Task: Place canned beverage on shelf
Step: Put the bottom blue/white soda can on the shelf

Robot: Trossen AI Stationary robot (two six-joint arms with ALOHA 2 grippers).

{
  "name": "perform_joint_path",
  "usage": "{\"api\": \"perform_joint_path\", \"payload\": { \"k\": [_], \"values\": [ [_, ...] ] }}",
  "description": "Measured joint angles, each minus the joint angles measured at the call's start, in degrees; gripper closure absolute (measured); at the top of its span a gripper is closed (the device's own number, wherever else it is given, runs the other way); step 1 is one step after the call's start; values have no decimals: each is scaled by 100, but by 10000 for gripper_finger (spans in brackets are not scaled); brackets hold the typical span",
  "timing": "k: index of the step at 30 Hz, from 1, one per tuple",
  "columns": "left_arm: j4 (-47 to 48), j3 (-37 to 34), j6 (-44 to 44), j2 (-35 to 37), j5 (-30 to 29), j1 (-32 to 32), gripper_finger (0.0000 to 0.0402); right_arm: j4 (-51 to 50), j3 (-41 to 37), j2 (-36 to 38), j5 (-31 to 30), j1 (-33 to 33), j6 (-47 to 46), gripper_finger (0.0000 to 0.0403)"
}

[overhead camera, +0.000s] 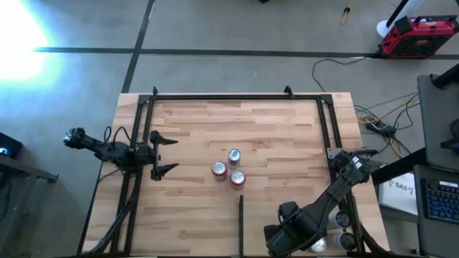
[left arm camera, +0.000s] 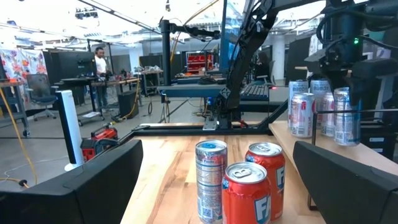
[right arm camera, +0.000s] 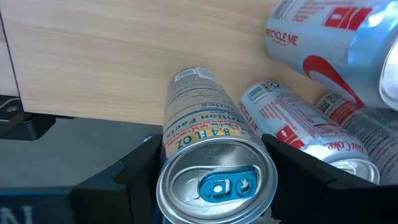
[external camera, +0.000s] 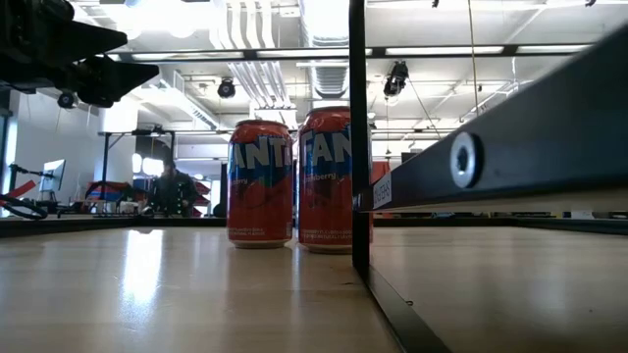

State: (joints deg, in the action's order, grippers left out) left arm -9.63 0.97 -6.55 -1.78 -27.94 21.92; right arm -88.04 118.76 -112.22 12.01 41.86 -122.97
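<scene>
The table (overhead camera: 287,136) is a light wooden board in a black tube frame, with a raised wooden shelf, edged by a thin dark strip, at its front right. Three cans stand upright on the middle of the table: a silver one (overhead camera: 234,156) and two red ones (overhead camera: 219,170) (overhead camera: 237,178). My left gripper (overhead camera: 163,154) is open and empty, level to the left of them; they stand ahead of its fingers in the left wrist view (left arm camera: 242,186). My right gripper (overhead camera: 308,244) is at the front right, over a cluster of silver cans (right arm camera: 311,118), shut on a slim silver can (right arm camera: 211,143). My right gripper has the slim silver can between its two fingers, which lie against opposite sides of the can's upper wall (right arm camera: 180,143), just below the rim. The fingers come from above, slanting down. The can's blue-tabbed top faces the wrist; whether its base is lifted I cannot tell.
Other silver cans (left arm camera: 301,112) stand close around the held one. The black frame rails (overhead camera: 337,143) run along the board's sides and back. A frame bar (external camera: 510,147) crosses the low view at the right. People and workbenches show far behind the table.
</scene>
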Motion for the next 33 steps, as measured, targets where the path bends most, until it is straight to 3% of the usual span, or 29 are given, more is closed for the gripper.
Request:
{"api": "perform_joint_path", "payload": {
  "k": [33],
  "values": [
    [0, 0, -2, -2, -1, 2, 2, 302, -191, -13, 0, 141, -459, 170]
  ]
}}
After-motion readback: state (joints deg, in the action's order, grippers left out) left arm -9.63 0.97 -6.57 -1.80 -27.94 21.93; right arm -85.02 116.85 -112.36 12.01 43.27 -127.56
